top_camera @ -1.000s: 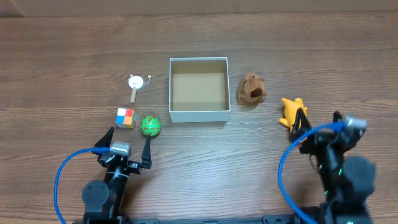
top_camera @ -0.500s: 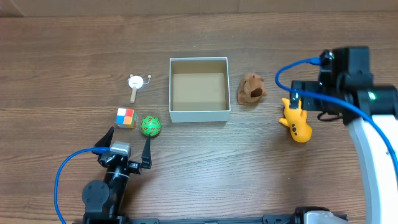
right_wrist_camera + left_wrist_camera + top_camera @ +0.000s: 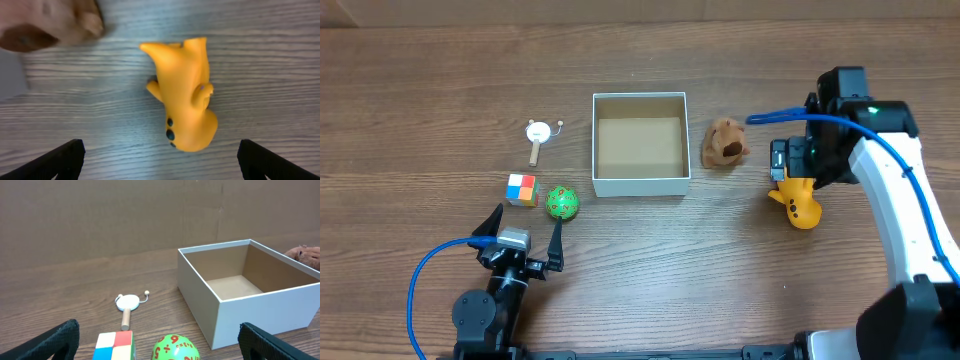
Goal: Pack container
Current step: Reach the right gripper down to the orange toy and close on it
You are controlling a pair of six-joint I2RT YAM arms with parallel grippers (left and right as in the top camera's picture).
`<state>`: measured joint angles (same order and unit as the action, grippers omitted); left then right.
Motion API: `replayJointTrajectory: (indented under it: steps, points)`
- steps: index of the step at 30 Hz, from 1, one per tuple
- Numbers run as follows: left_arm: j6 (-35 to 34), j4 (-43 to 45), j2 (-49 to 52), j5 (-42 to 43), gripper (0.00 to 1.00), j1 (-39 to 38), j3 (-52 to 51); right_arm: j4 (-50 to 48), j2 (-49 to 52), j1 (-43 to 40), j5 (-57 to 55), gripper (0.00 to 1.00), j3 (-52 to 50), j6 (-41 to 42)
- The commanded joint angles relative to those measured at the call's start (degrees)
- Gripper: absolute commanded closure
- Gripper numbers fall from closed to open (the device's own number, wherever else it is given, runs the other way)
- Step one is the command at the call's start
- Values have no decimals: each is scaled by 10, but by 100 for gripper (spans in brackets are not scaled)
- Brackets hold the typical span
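Right gripper [image 3: 160,161] is spread wide open, hanging right over the yellow toy [image 3: 187,105]. Left gripper [image 3: 524,232] is wide open too. Everything's on a wood-grain table [image 3: 720,290] with a brown cardboard wall [image 3: 125,220] at the back. The container [image 3: 640,186] sits off to the right gripper's left, just beyond a brown plush [image 3: 725,143], and ahead-right of the left gripper, near the green ball [image 3: 561,203].
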<state>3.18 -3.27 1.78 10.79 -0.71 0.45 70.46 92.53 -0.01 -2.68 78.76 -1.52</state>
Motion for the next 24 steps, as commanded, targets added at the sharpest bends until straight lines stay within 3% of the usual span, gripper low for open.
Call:
replayJointTrajectory:
  steps: [1, 16, 20, 24]
  points:
    - [5, 1, 1, 7, 0, 2, -2, -39, 11, -16, -37, 0, -34, 11]
    - [5, 1, 1, 7, 0, 2, -2, -198, 11, -57, 9, 11, -164, 10]
    - [5, 1, 1, 7, 0, 2, -2, -223, 11, -57, 8, 22, -187, 10]
    - [5, 1, 1, 7, 0, 2, -2, -227, 12, -57, 9, 43, -192, 10]
